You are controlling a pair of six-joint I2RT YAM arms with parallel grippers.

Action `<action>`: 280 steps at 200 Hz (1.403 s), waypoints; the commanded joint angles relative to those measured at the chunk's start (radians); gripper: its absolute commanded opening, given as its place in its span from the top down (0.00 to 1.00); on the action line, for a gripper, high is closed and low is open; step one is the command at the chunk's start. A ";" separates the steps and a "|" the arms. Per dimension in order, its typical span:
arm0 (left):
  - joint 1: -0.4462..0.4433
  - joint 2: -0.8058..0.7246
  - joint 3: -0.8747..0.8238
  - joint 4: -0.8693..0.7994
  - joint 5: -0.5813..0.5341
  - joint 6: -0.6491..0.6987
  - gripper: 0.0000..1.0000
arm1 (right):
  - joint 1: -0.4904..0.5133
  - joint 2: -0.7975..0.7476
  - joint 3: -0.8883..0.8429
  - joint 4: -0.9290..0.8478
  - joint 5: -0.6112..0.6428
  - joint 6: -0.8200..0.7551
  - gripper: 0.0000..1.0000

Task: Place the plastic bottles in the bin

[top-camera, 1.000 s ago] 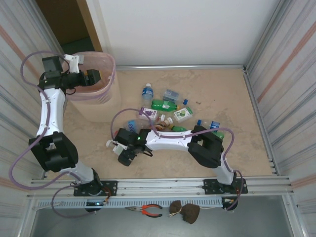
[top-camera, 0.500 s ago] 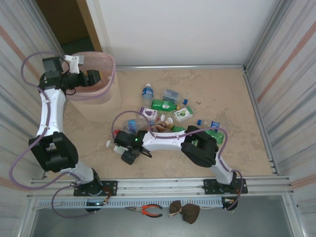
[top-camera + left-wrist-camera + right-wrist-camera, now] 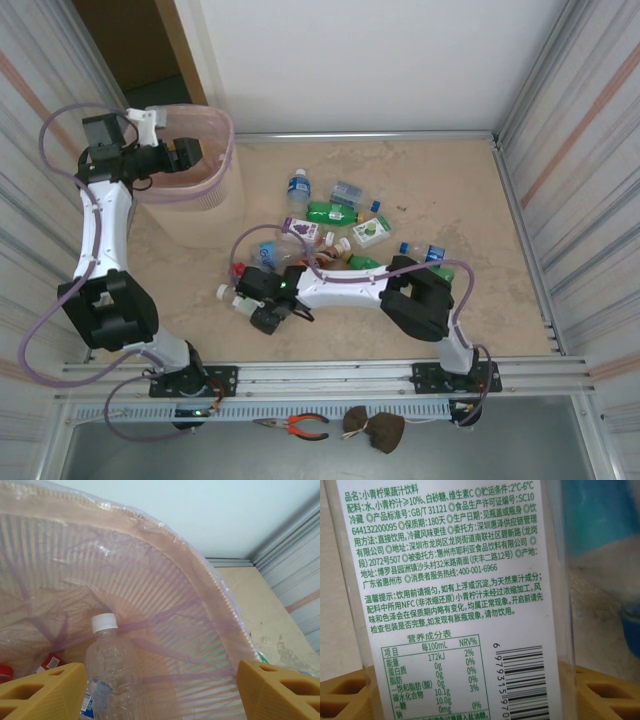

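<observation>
Table point(image 3: 450, 190): pale mottled surface walled by ribbed metal panels on the left and right, with a white wall at the far side.
Bin point(image 3: 228, 150): pink, translucent and ribbed, standing in the far left corner of the table; the left wrist view looks down past its rim point(image 3: 200, 565) into it.
Plastic bottles point(image 3: 330, 235): loose scatter at the middle of the table, right of the bin and well apart from it; green, clear and labelled ones lie mixed together.
Left gripper point(image 3: 190, 155): held over the bin's mouth; in its own view point(image 3: 162, 680) the jaws are spread wide with nothing between them.
Right gripper point(image 3: 265, 315): low at the near left edge of the scatter; in its own view point(image 3: 470, 695) a finger stands on each side of a bottle, and I cannot tell whether they press it.
Clear bottle point(image 3: 112, 665): white-capped, lying inside the bin.
Labelled bottle point(image 3: 455, 580): white label with green print and a barcode, right up against the right wrist camera.
Pliers point(image 3: 300, 427): red-handled, beyond the table's near edge.
</observation>
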 commanded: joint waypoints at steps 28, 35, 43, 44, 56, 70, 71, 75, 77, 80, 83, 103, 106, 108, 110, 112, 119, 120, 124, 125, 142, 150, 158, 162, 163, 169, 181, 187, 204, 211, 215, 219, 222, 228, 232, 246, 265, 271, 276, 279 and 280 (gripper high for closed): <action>-0.007 -0.064 0.102 0.020 0.022 -0.072 0.20 | -0.001 -0.220 -0.121 0.106 -0.033 0.043 0.38; -0.011 -0.071 0.105 0.028 0.033 -0.086 0.20 | -0.010 -0.248 -0.142 0.126 -0.035 0.053 0.38; -0.018 -0.079 0.108 0.037 0.041 -0.100 0.20 | -0.021 -0.283 -0.168 0.148 -0.037 0.064 0.38; -0.018 -0.081 0.108 0.038 0.041 -0.101 0.20 | -0.024 -0.288 -0.171 0.151 -0.036 0.065 0.38; -0.033 -0.094 0.115 0.040 0.044 -0.113 0.20 | -0.046 -0.339 -0.205 0.180 -0.028 0.076 0.39; -0.055 -0.110 0.121 0.042 0.048 -0.131 0.20 | -0.077 -0.398 -0.242 0.213 -0.012 0.080 0.39; -0.056 -0.111 0.121 0.042 0.049 -0.131 0.20 | -0.079 -0.403 -0.244 0.215 -0.011 0.080 0.39; -0.062 -0.116 0.121 0.043 0.049 -0.140 0.20 | -0.085 -0.417 -0.256 0.225 -0.002 0.080 0.39; -0.066 -0.118 0.121 0.046 0.048 -0.143 0.20 | -0.091 -0.428 -0.263 0.230 0.000 0.080 0.39; -0.069 -0.122 0.121 0.050 0.050 -0.149 0.20 | -0.099 -0.439 -0.268 0.238 0.006 0.079 0.39; -0.077 -0.127 0.120 0.052 0.051 -0.154 0.20 | -0.105 -0.454 -0.276 0.245 0.013 0.079 0.39; -0.128 -0.153 0.111 0.074 0.048 -0.191 0.20 | -0.152 -0.538 -0.317 0.283 0.075 0.071 0.39; -0.135 -0.157 0.109 0.077 0.045 -0.198 0.20 | -0.159 -0.550 -0.324 0.289 0.087 0.068 0.39; -0.142 -0.159 0.106 0.081 0.045 -0.202 0.20 | -0.163 -0.558 -0.326 0.292 0.094 0.067 0.39; -0.150 -0.162 0.104 0.083 0.042 -0.205 0.20 | -0.166 -0.566 -0.330 0.296 0.103 0.067 0.39; -0.156 -0.165 0.103 0.085 0.041 -0.209 0.20 | -0.172 -0.575 -0.336 0.300 0.110 0.066 0.39; -0.179 -0.176 0.098 0.093 0.033 -0.219 0.20 | -0.190 -0.604 -0.350 0.317 0.140 0.065 0.39; -0.182 -0.177 0.098 0.094 0.030 -0.222 0.20 | -0.194 -0.609 -0.352 0.320 0.142 0.065 0.39; -0.196 -0.183 0.092 0.102 0.021 -0.230 0.20 | -0.204 -0.624 -0.362 0.330 0.159 0.065 0.39; -0.201 -0.186 0.092 0.103 0.018 -0.233 0.20 | -0.206 -0.628 -0.365 0.333 0.162 0.065 0.39; -0.267 -0.217 0.062 0.145 -0.024 -0.270 0.20 | -0.249 -0.695 -0.401 0.379 0.241 0.062 0.40; -0.306 -0.231 0.047 0.166 -0.042 -0.287 0.20 | -0.268 -0.724 -0.414 0.402 0.268 0.059 0.40; -0.344 -0.241 0.037 0.180 -0.066 -0.297 0.20 | -0.286 -0.750 -0.427 0.425 0.297 0.056 0.40; -0.364 -0.247 0.032 0.184 -0.078 -0.301 0.20 | -0.296 -0.762 -0.433 0.437 0.306 0.054 0.40; -0.369 -0.249 0.031 0.186 -0.082 -0.302 0.20 | -0.299 -0.765 -0.435 0.440 0.308 0.054 0.40; -0.396 -0.255 0.025 0.193 -0.099 -0.306 0.20 | -0.312 -0.780 -0.442 0.458 0.317 0.050 0.40; -0.458 -0.263 0.017 0.204 -0.138 -0.317 0.20 | -0.329 -0.809 -0.453 0.490 0.342 0.033 0.41; -0.486 -0.264 0.013 0.210 -0.151 -0.326 0.20 | -0.336 -0.821 -0.459 0.508 0.354 0.022 0.41; -0.575 -0.267 0.013 0.220 -0.198 -0.338 0.20 | -0.351 -0.850 -0.469 0.556 0.371 -0.007 0.41; -0.617 -0.266 0.013 0.228 -0.216 -0.339 0.20 | -0.355 -0.859 -0.473 0.573 0.375 -0.015 0.41; -0.635 -0.265 0.013 0.231 -0.230 -0.339 0.20 | -0.358 -0.865 -0.475 0.582 0.374 -0.019 0.41; -0.659 -0.264 0.013 0.236 -0.240 -0.339 0.20 | -0.359 -0.871 -0.477 0.593 0.372 -0.023 0.41; -0.677 -0.261 0.013 0.239 -0.245 -0.339 0.20 | -0.363 -0.874 -0.476 0.600 0.371 -0.026 0.41; -0.703 -0.255 0.018 0.245 -0.254 -0.339 0.20 | -0.366 -0.882 -0.478 0.612 0.366 -0.030 0.41; -0.723 -0.252 0.022 0.247 -0.261 -0.339 0.20 | -0.368 -0.885 -0.476 0.623 0.363 -0.034 0.41; -0.783 -0.235 0.035 0.249 -0.288 -0.334 0.20 | -0.374 -0.896 -0.474 0.646 0.343 -0.040 0.41; -0.848 -0.214 0.056 0.244 -0.310 -0.327 0.19 | -0.377 -0.908 -0.464 0.667 0.322 -0.047 0.41; -0.867 -0.209 0.060 0.237 -0.324 -0.322 0.19 | -0.377 -0.911 -0.462 0.672 0.316 -0.047 0.41; -0.881 -0.207 0.062 0.234 -0.339 -0.320 0.19 | -0.377 -0.914 -0.461 0.676 0.311 -0.047 0.41; -0.887 -0.207 0.062 0.234 -0.348 -0.319 0.19 | -0.377 -0.915 -0.459 0.679 0.309 -0.047 0.41; -0.890 -0.207 0.062 0.235 -0.351 -0.319 0.19 | -0.377 -0.917 -0.459 0.681 0.308 -0.047 0.41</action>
